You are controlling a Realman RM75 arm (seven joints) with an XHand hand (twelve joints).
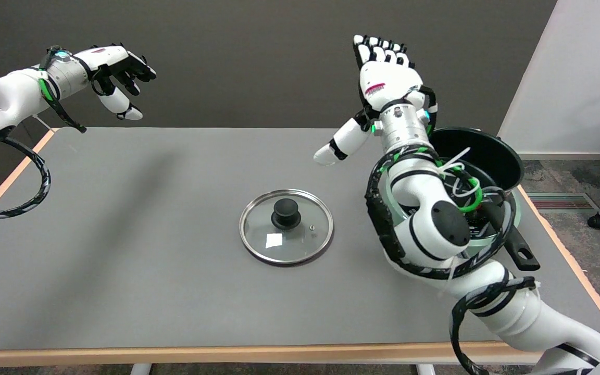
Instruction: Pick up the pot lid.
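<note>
Pot lid (286,227) — glass, with a black knob (286,213) — lies flat on the grey tabletop (123,250), well below and left of the right hand (383,78), whose fingers (378,52) are spread, holding nothing — thumb (339,143) pointing toward the lid.

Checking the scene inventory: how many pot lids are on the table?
1. The glass pot lid lies flat mid-table, knob up, left of the black pot. The right arm covers part of the pot, so another could be hidden.
</note>
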